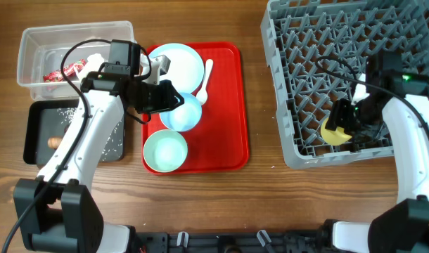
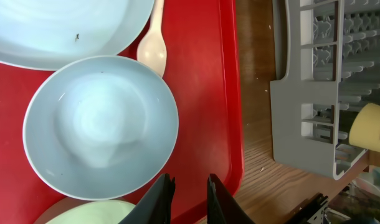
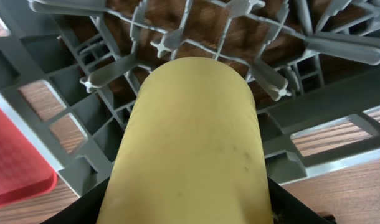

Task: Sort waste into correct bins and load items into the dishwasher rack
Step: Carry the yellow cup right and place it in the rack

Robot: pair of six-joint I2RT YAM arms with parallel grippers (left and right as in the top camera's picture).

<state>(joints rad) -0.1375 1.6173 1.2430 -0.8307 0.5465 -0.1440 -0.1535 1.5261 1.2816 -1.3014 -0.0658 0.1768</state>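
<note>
My left gripper (image 1: 174, 98) (image 2: 189, 186) hovers over the red tray (image 1: 232, 105), above the far part of the light blue bowl (image 1: 181, 112) (image 2: 99, 127). Its jaws stand a narrow gap apart with nothing between them. The pale blue plate (image 1: 176, 67), white spoon (image 1: 206, 81) and mint green bowl (image 1: 165, 151) also lie on the tray. My right gripper (image 1: 344, 121) (image 3: 187, 205) is shut on the yellow cup (image 1: 334, 132) (image 3: 190, 143), low in the near-left corner of the grey dishwasher rack (image 1: 355, 42). The cup lies tilted on the rack's pegs.
A clear tub (image 1: 31, 42) at the far left holds a red-and-white wrapper (image 1: 60, 72). In front of it a black tray (image 1: 39, 112) holds white grains and an orange-brown piece (image 1: 54, 140). Bare wood separates the red tray from the rack.
</note>
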